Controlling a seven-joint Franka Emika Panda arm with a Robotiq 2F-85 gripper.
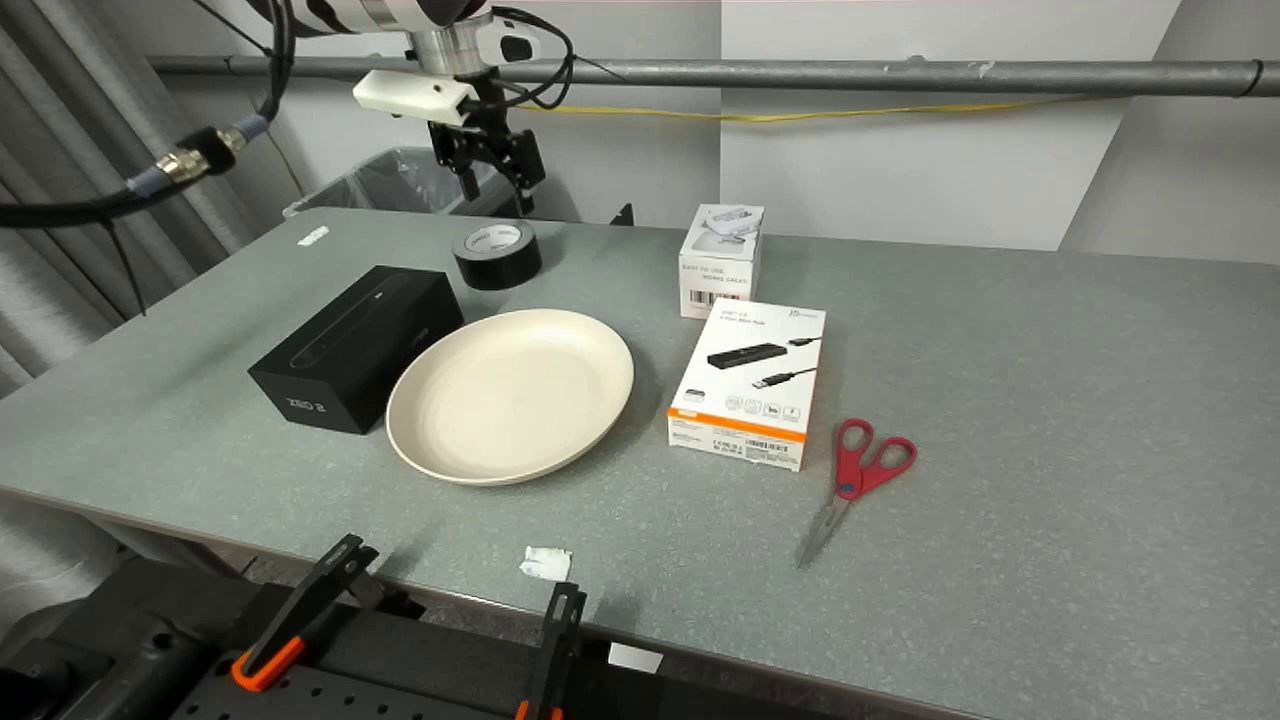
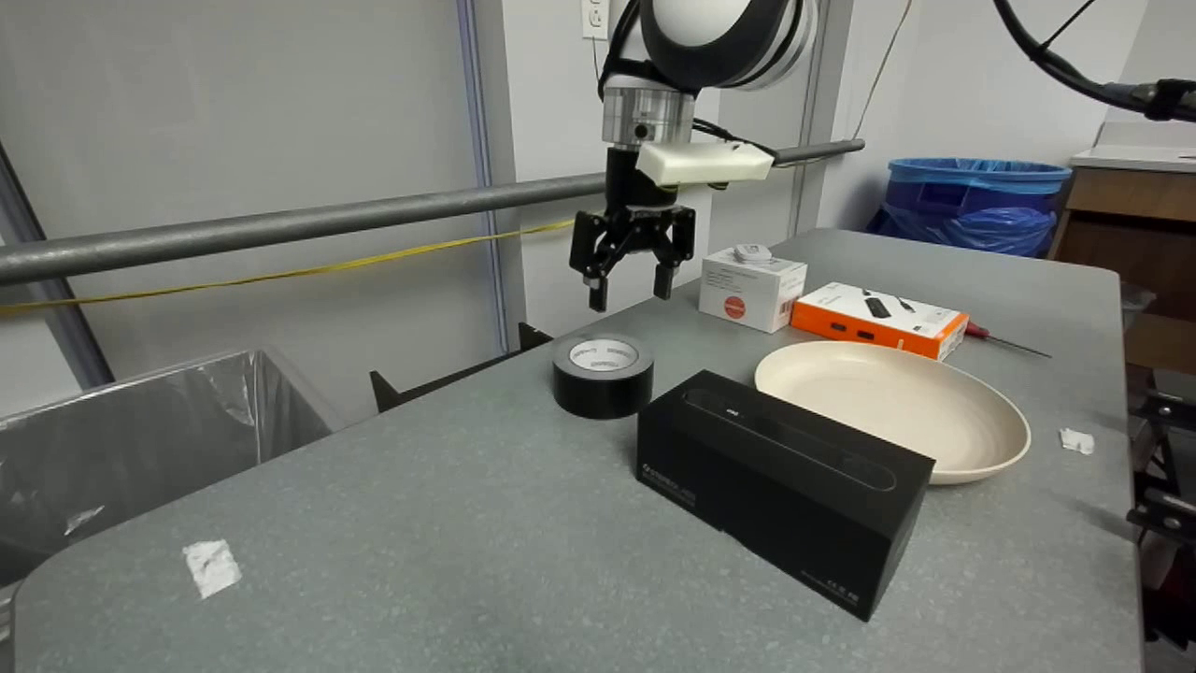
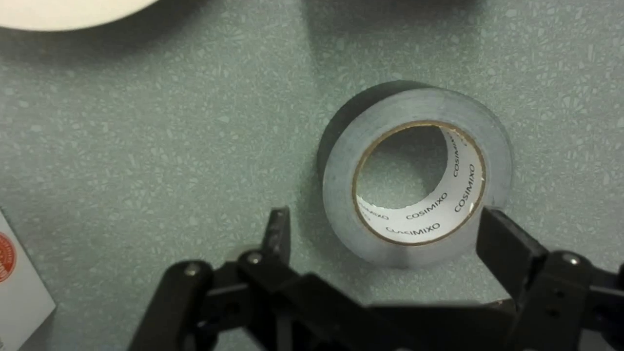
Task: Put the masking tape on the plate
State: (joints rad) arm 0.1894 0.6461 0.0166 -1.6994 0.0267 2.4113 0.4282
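Well, the masking tape (image 2: 604, 385) lies flat, its axis upright.

My wrist view crops the plate (image 3: 66, 12), and in an exterior view the black box (image 2: 780, 486) hides some of it from me.

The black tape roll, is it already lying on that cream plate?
No, an exterior view shows the tape roll on the grey table, with a gap between it and the plate.
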